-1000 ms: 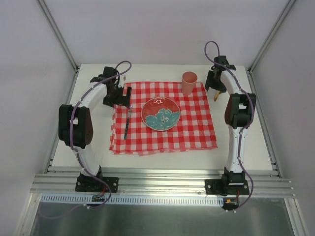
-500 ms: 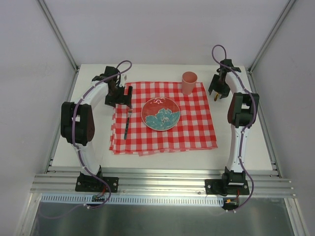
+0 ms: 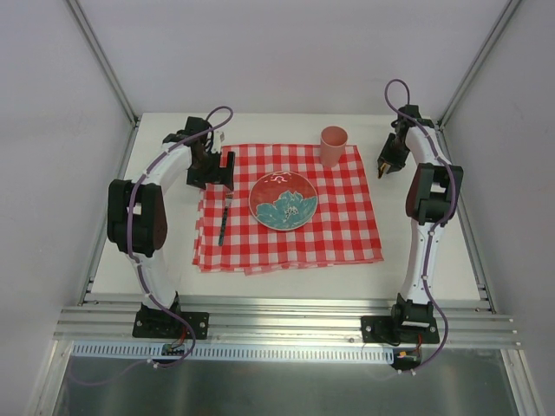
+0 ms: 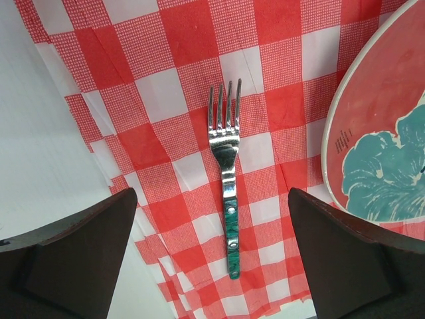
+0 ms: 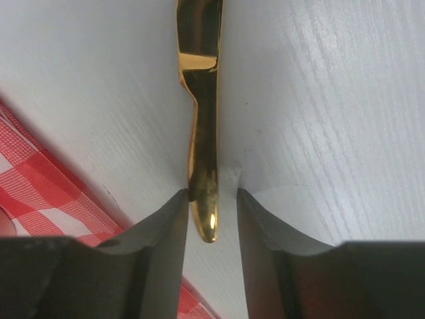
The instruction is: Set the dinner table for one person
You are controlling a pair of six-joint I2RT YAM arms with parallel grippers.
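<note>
The white dinner table (image 3: 165, 251) carries a red-and-white checked cloth (image 3: 347, 234). On it lie a red plate with a teal flower (image 3: 284, 200), a pink cup (image 3: 333, 146) at the back, and a green-handled fork (image 3: 225, 221) left of the plate. My left gripper (image 3: 215, 169) is open and empty, above the fork's tines (image 4: 226, 106). My right gripper (image 3: 384, 163) is over bare table right of the cloth. Its jaws stand narrowly apart around the handle end of a gold utensil (image 5: 202, 133). The left finger touches it; a gap shows at the right finger.
Grey rails edge the table and white walls (image 3: 52, 130) close it in on three sides. The cloth's right edge (image 5: 40, 193) lies just left of my right gripper. The plate rim (image 4: 332, 133) is close to the fork.
My right arm's wrist has swung right and slightly to the front while its fingertips stayed by the gold utensil. My left gripper has hardly moved.
</note>
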